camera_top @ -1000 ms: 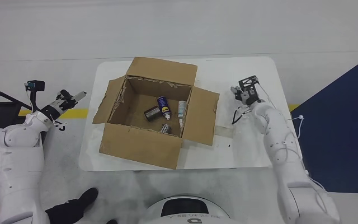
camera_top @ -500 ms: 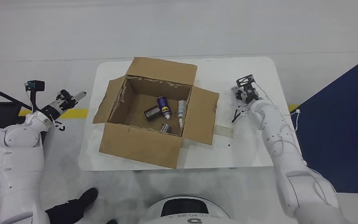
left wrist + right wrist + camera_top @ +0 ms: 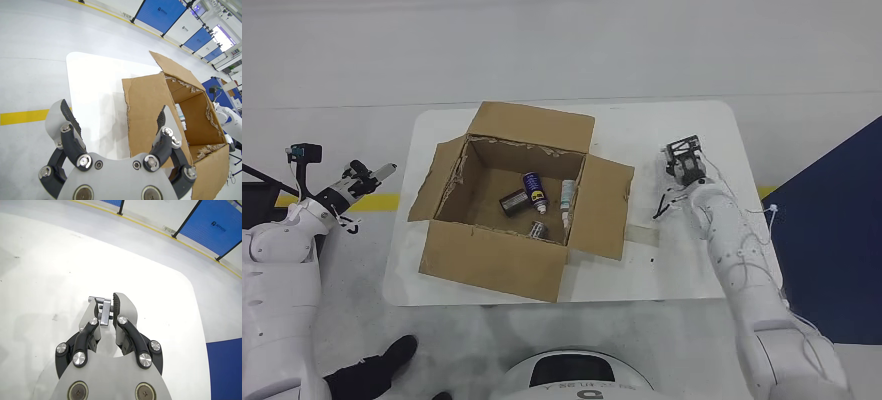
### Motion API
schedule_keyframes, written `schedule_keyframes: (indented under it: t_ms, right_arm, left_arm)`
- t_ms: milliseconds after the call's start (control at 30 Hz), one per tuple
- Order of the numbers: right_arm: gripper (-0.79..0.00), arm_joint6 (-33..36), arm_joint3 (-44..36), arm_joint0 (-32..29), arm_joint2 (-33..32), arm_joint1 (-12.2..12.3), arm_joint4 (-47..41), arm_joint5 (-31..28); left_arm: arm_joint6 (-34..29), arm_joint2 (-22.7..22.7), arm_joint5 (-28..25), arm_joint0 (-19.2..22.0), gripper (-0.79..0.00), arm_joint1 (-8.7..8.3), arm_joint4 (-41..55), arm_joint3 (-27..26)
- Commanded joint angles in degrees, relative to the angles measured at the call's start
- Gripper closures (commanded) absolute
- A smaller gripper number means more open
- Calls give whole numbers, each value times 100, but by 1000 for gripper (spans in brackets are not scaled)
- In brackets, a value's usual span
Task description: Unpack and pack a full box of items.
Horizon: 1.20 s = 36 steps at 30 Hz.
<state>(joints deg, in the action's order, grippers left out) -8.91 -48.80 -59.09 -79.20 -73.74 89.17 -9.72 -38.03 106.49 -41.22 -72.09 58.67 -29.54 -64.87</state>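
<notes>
The open box (image 3: 492, 262) sits on the surface (image 3: 682, 265). The right pincer (image 3: 105, 298) pinches a small metal part (image 3: 105, 313) over the surface beside it. The left pincer (image 3: 113, 106) is wide open, empty. A can (image 3: 533, 192) and tube (image 3: 567, 202) lie inside, so unpacking seems unfinished.

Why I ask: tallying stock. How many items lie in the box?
4: dark can, blue can beside it, white tube to their right, small item by the box's near wall. Others possibly hidden.
</notes>
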Motion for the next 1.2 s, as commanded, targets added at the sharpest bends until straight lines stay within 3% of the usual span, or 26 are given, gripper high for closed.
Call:
schedule_keyframes:
  t_ms: [0, 167, 367, 667, 800, 900, 1000, 1167]
  right_arm:
    - [0, -223, -342, -213, -133, 19, -300, -140]
    - [0, -600, -1101, -626, -394, 46, -1281, -1007]
    - [0, -350, -1672, -711, -251, 32, -2039, -2086]
    - [0, -250, -1715, -703, -213, 29, -2088, -2163]
    - [0, -183, -2213, -793, -15, 21, -2586, -3118]
    - [0, 217, -2627, -850, 241, 14, -2963, -3761]
    - [0, 1036, -2748, -692, 625, -2, -3457, -4294]
    - [0, 2718, -2591, -103, 1498, -111, -4544, -4192]
  left_arm:
    - [0, 0, 0, 0, -785, 0, 0, 0]
    - [0, 0, 0, 0, -785, 0, 0, 0]
    - [0, 0, 0, 0, -785, 0, 0, 0]
    - [0, 0, 0, 0, -785, 0, 0, 0]
    - [0, 0, 0, 0, -785, 0, 0, 0]
    - [0, 0, 0, 0, -785, 0, 0, 0]
    - [0, 0, 0, 0, -785, 0, 0, 0]
    - [0, 0, 0, 0, -785, 0, 0, 0]
